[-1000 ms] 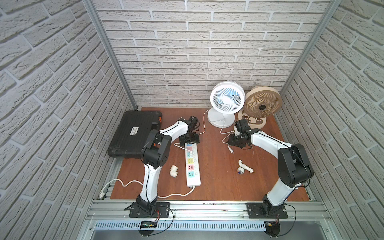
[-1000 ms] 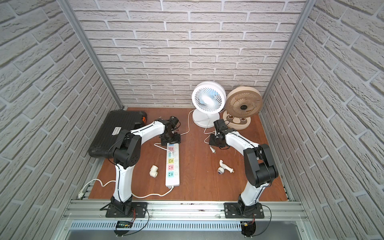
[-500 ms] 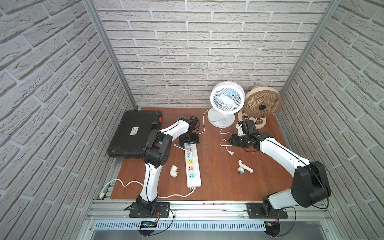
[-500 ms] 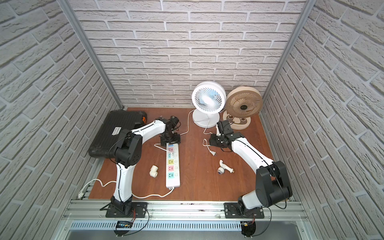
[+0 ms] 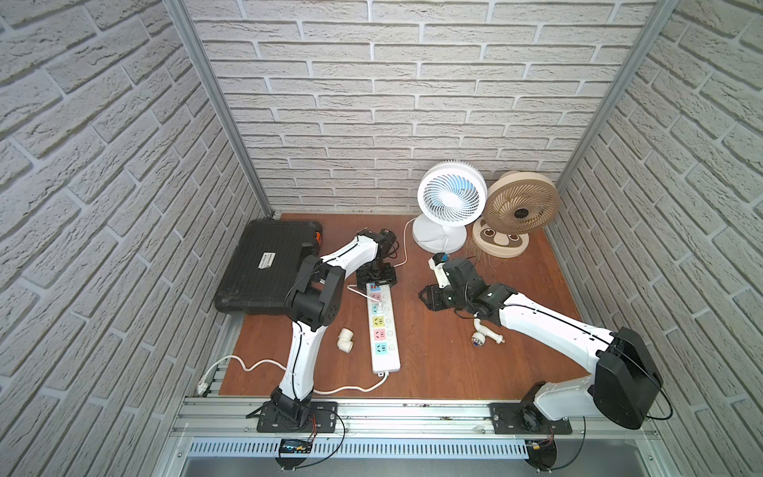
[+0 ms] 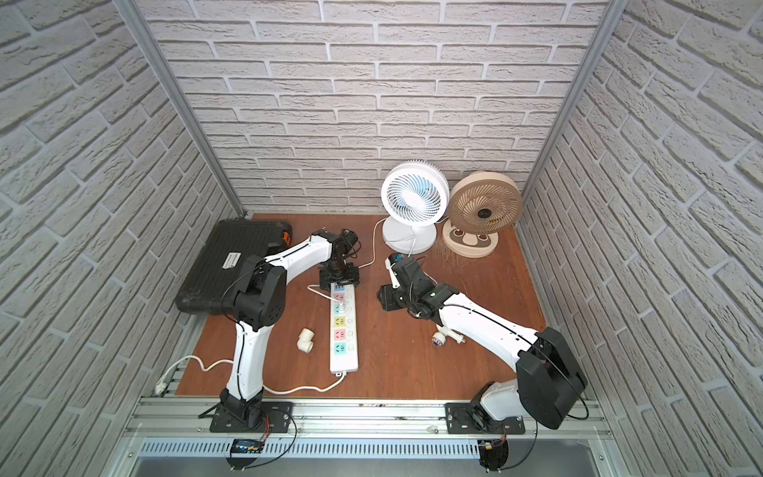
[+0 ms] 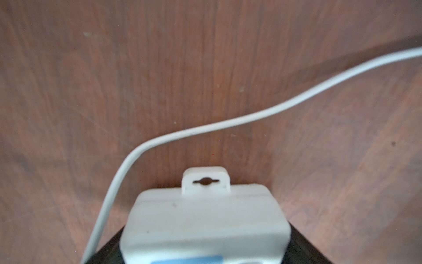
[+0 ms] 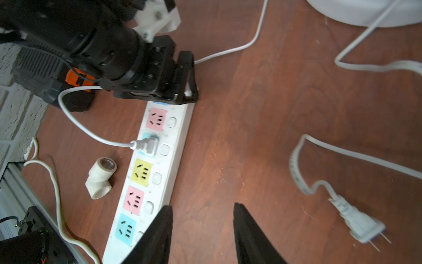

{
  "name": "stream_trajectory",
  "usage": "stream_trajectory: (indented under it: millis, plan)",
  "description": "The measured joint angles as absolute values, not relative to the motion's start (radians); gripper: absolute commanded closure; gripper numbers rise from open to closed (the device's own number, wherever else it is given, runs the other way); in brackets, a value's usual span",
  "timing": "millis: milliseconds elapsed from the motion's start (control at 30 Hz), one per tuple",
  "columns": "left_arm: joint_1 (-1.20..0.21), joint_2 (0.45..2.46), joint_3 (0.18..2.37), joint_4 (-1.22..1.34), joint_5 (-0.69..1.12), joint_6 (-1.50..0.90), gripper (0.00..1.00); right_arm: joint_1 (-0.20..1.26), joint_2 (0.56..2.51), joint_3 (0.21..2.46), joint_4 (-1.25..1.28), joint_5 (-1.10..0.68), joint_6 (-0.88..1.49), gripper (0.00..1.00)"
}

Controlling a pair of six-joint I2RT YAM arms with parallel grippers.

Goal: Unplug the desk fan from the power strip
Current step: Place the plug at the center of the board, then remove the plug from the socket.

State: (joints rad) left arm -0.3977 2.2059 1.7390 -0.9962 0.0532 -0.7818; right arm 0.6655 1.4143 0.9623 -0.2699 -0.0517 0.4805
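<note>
Since a second ago, swung right claw toward power strip, fingers spread, empty. Left claw clamps strip's far end. Next: straddle plug squarely, pinch, pull straight up.

Long white power strip of smooth, slightly scuffed plastic with matt pastel patches; reddish-brown table of grained wood; small white elbow pipe fitting, matt plastic

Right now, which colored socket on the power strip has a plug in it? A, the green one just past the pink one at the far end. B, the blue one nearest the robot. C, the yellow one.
A: the white plug sits in the power strip's green socket; the others shown are empty.
</note>
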Motion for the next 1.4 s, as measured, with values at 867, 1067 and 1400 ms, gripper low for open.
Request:
stream_trajectory:
  millis: [867, 1067, 1400]
  plan:
    - [-0.368, 2.242, 1.781, -1.039, 0.131, -0.762, 1.00, 0.909, 1.868, 1.225, -0.172, 0.113, 0.451, 0.49]
    - [-0.363, 2.246, 1.785, -1.043, 0.140, -0.757, 1.00, 0.910, 1.924, 1.278, -0.183, 0.140, 0.445, 0.52]
    - [-0.358, 2.251, 1.792, -1.048, 0.152, -0.752, 1.00, 0.910, 1.977, 1.326, -0.222, 0.176, 0.435, 0.68]
